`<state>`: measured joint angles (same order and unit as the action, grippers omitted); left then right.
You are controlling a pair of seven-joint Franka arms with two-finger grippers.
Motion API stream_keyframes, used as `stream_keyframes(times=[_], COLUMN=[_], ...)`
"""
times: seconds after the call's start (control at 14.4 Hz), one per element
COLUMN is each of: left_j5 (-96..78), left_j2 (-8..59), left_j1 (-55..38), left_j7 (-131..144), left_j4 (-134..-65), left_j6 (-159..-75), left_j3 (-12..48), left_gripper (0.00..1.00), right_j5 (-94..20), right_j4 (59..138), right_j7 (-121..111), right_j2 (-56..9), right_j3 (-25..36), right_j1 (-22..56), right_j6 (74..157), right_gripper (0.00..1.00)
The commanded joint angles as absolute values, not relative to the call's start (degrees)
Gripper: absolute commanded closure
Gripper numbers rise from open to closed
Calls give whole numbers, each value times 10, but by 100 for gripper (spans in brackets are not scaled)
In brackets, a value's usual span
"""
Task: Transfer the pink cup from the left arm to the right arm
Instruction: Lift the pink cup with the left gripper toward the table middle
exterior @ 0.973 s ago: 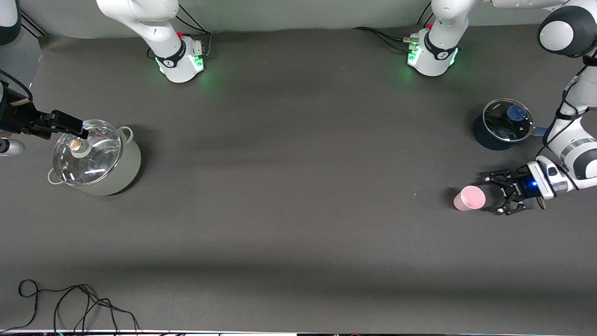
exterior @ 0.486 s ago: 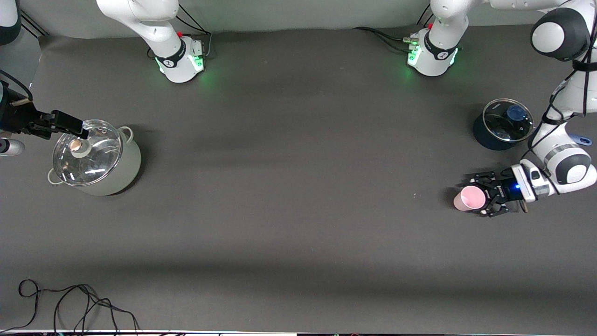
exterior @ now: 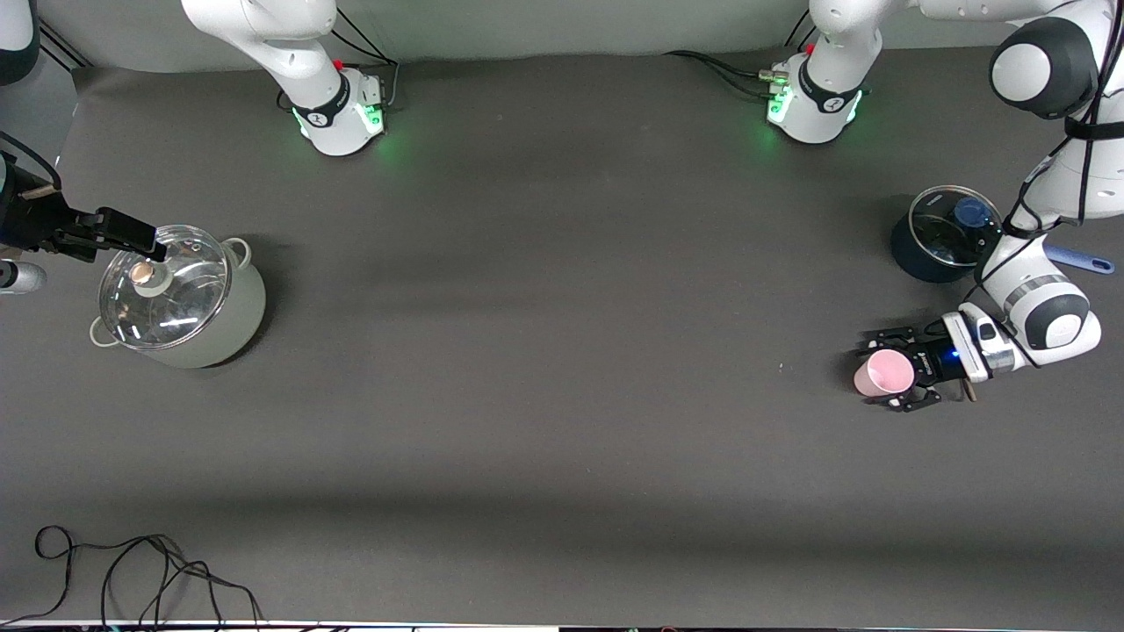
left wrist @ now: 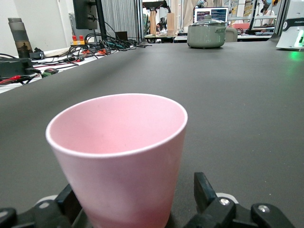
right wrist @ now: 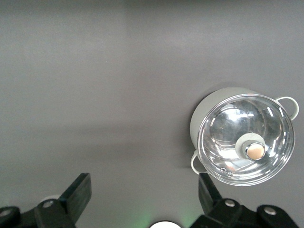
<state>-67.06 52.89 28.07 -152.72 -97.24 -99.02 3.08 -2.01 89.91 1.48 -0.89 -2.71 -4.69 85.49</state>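
Note:
The pink cup [exterior: 884,371] stands upright on the dark table toward the left arm's end, nearer the front camera than the blue pot. My left gripper [exterior: 889,372] is low at the table and open, one finger on each side of the cup. In the left wrist view the cup [left wrist: 118,156] fills the space between the fingers [left wrist: 205,189], with a gap showing beside one finger. My right gripper [exterior: 132,235] waits high over the grey-green pot, open with nothing between its fingers [right wrist: 78,192].
A grey-green pot with a glass lid [exterior: 180,298] sits toward the right arm's end, also in the right wrist view [right wrist: 244,137]. A dark blue lidded pot [exterior: 948,233] stands close to the left arm. Black cables [exterior: 132,570] lie at the table's front corner.
My left gripper has slid along the table toward the right arm's end until its open fingers flank the pink cup. The cup and the right arm have not moved.

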Motion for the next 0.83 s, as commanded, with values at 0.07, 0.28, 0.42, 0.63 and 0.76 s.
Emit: stream_keyframes(times=[0.07,0.28,0.42,0.63,0.76], left_j5=[-682,-682,-682,-681,-682], left_j2=[525,522,519,491,455], left_j1=[279,280,276,258,230], left_j7=[-1540,-1536,-1515,-1433,-1354], left_j4=[-979,-979,-976,-970,-970], left_j6=[-997,-997,-998,-1008,-1015], left_j3=[25,25,25,25,25], left_gripper=[35,50,54,58,59], right_j5=[-29,-29,-29,-30,-30], right_j4=[886,886,885,882,878], right_j7=[2,2,1,3,4], right_j2=[-16,-19,-19,-32,-40], right_j3=[-28,-28,-28,-28,-26], right_j1=[-54,-57,-57,-58,-57], right_j6=[846,847,847,848,847], right_gripper=[0,0,0,0,0])
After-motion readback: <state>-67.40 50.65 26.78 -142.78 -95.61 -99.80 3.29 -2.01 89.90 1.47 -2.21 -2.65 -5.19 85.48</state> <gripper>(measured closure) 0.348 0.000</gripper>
